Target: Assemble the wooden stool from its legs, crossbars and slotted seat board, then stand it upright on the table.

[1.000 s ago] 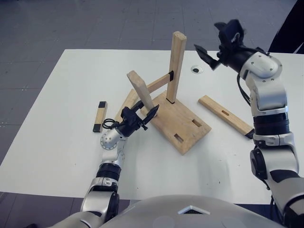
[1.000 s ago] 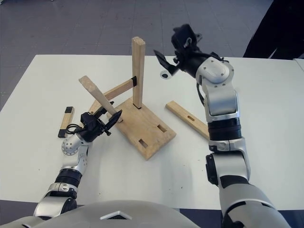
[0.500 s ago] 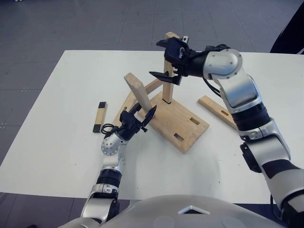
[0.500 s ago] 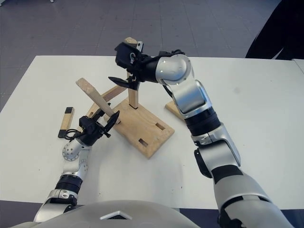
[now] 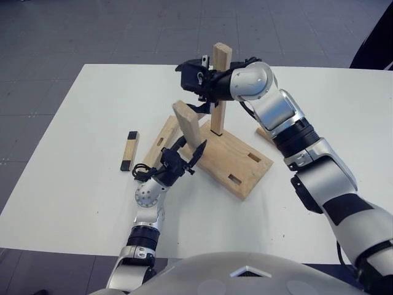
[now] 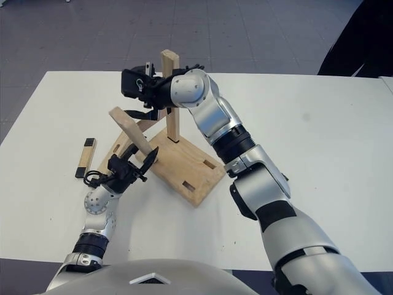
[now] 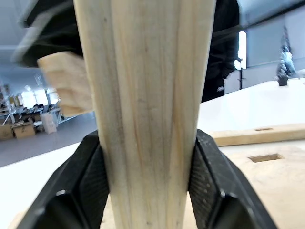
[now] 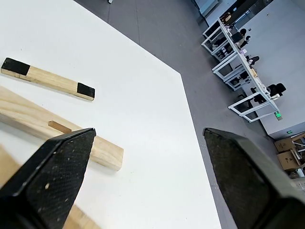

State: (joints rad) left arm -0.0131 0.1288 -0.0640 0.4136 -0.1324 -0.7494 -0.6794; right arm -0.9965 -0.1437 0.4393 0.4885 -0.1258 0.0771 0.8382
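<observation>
Nearest the robot, on the white table (image 5: 92,110), the left gripper (image 5: 189,147) is clamped on the lower part of a tilted wooden leg (image 5: 186,123); both pads (image 7: 81,191) press flat against the leg's sides. The leg now stands steeper than a second ago, its top closer to the upright leg, and the left forearm has drawn slightly nearer. Just right of this grip lies the slotted seat board (image 5: 239,161), flat on the table, two open slots showing along its right edge. To the left, well apart from the board, rests a short crossbar (image 5: 129,150) with black ends, unmoved. Between crossbar and board lies a spare leg (image 5: 163,132) with a slot. Farther back an upright leg (image 5: 221,58) stands in the board's far corner. The right gripper (image 8: 148,138), a second ago far to the right, has swung across past the upright leg and now hangs just left of it, above the tilted leg's top, fingers (image 8: 52,171) spread wide and holding nothing.
</observation>
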